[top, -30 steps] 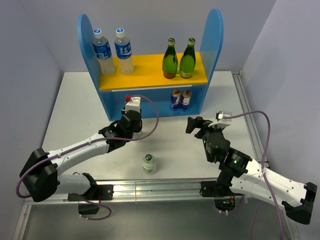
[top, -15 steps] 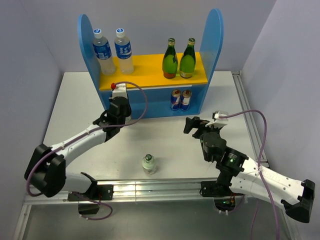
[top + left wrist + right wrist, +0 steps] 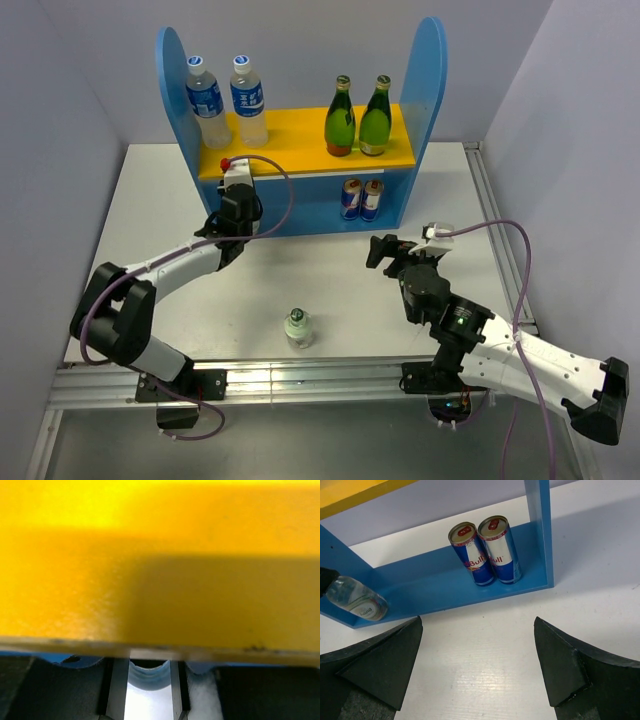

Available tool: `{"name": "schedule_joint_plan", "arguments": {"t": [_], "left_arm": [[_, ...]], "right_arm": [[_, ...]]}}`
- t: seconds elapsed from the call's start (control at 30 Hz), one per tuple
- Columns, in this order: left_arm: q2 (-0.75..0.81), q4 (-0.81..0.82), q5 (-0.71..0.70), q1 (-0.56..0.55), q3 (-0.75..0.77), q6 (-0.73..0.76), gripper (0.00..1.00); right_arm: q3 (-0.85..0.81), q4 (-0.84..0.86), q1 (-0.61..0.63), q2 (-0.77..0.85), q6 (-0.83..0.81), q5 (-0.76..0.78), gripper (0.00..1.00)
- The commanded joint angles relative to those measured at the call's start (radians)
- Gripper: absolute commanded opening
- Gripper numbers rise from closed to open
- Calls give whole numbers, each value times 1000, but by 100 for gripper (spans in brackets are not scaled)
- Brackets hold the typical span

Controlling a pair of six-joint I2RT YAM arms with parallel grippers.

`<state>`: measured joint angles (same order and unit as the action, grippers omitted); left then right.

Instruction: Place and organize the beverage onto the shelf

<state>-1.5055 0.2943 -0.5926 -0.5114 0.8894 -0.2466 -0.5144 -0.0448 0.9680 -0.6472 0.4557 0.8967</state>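
The blue shelf stands at the back, with a yellow upper board. My left gripper reaches into the left of the lower tier. It is shut on a small clear bottle, held tilted just above the blue bottom board. In the left wrist view the board's yellow top side fills most of the frame and the bottle sits between my fingers. A second small bottle with a green cap stands on the table near the front. My right gripper is open and empty over the table, also in the right wrist view.
Two water bottles and two green glass bottles stand on the yellow board. Two Red Bull cans stand at the right of the lower tier. A metal rail runs along the near edge.
My left gripper has moved forward and left from in front of the shelf into its lower tier with the small bottle. The right gripper has hardly moved.
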Motion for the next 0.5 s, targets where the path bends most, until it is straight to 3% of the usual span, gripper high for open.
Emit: {"name": "schedule_joint_plan", "arguments": {"t": [0.0,0.17,0.2,0.27,0.33,0.37,0.43,0.47], "left_arm": [[-38,221,-30,40,117,15,0],[-61,256,-94,45,99,9,1],[-65,261,-110,47,91,4,6],[-71,273,-121,53,80,-6,27],[-76,299,-121,57,62,-8,42],[-76,308,-124,59,56,-11,56],[-82,325,-131,59,48,-14,70],[-84,328,-136,60,45,-19,84]], "right_arm": [[5,37,-3,-6,3,15,99],[8,34,-6,-9,9,10,99],[10,34,-5,-6,11,10,99],[14,34,-5,1,11,5,99],[16,31,-5,3,15,7,99],[17,31,-6,9,15,5,98],[20,31,-6,11,15,5,98],[20,31,-6,12,15,5,99]]}}
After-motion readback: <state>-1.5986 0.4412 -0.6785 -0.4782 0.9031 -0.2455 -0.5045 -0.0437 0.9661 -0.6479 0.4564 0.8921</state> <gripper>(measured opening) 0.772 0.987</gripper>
